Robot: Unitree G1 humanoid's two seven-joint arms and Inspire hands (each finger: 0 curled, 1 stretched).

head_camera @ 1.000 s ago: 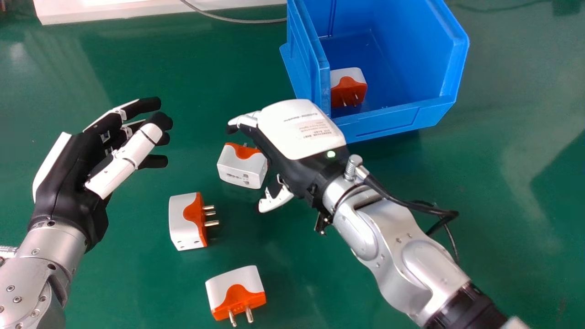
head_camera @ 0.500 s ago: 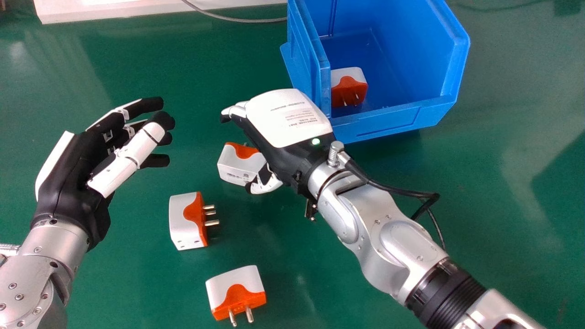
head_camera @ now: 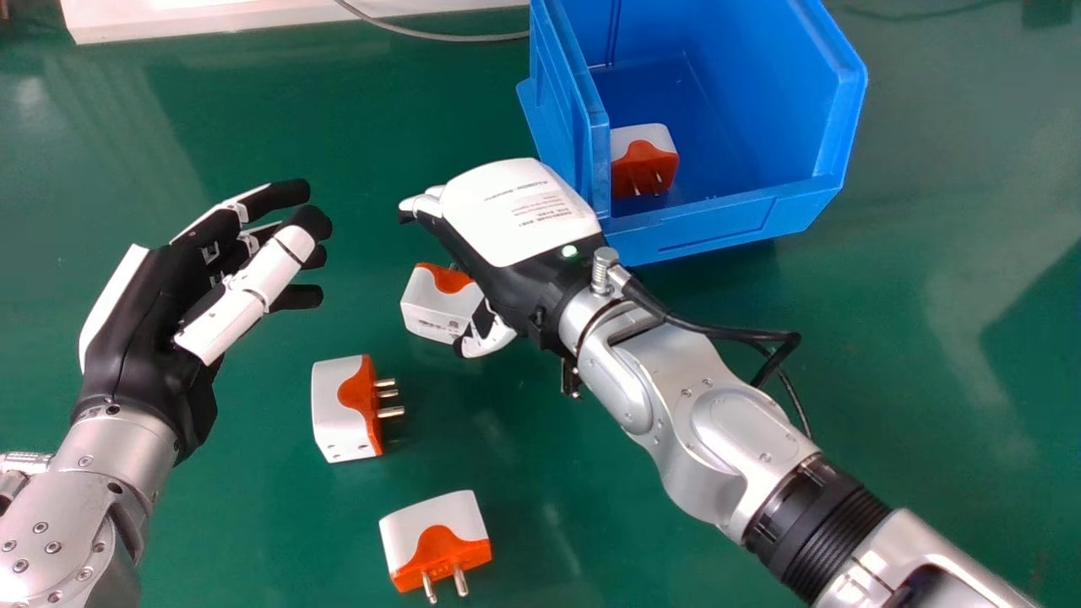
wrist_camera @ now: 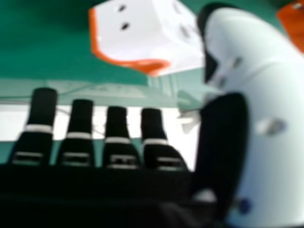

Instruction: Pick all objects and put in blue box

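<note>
Adapter by your right hand, fingers straight, apart, pins toward surface's far edge, long axis roughly crosswise

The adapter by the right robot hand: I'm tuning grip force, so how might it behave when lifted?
The adapter looks like hard plastic, so probably stiff. Its smooth white sides may slip a little. Its boxy shape seems unlikely to roll.

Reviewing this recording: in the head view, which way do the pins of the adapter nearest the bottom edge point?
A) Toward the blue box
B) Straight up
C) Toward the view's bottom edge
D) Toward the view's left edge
C: the adapter's pins stick out of its orange face toward the bottom edge.
</note>
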